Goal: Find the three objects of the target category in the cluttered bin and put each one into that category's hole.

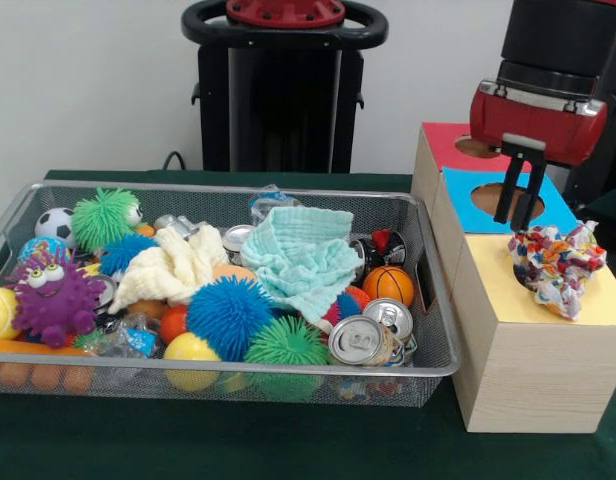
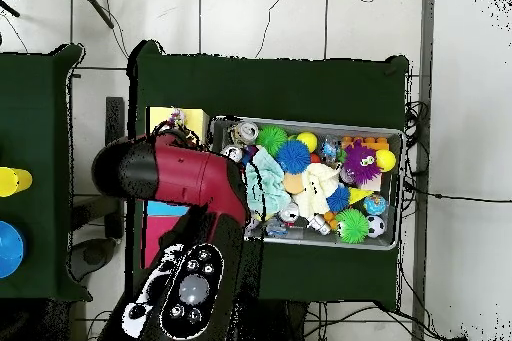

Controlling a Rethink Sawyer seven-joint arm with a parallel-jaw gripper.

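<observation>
A crumpled multicoloured cloth (image 1: 555, 265) lies on the yellow end (image 1: 598, 295) of the wooden box, covering whatever hole is there. My gripper (image 1: 515, 220) hangs just above the cloth's upper left edge, in front of the blue panel's hole (image 1: 523, 200). Whether it touches the cloth is unclear. In the wire bin (image 1: 443, 330) a mint cloth (image 1: 303, 255) and a cream cloth (image 1: 173, 265) lie on top of the clutter. In the overhead view the red arm (image 2: 175, 177) covers most of the box. The colourful cloth (image 2: 176, 117) shows on the yellow panel (image 2: 160, 122).
The bin (image 2: 395, 137) also holds spiky balls (image 1: 228, 315), drink cans (image 1: 358, 340), a purple monster toy (image 1: 53, 295), a small basketball (image 1: 388, 283) and a soccer ball (image 1: 55, 225). The box's red panel (image 1: 443, 140) with its hole is at the far end.
</observation>
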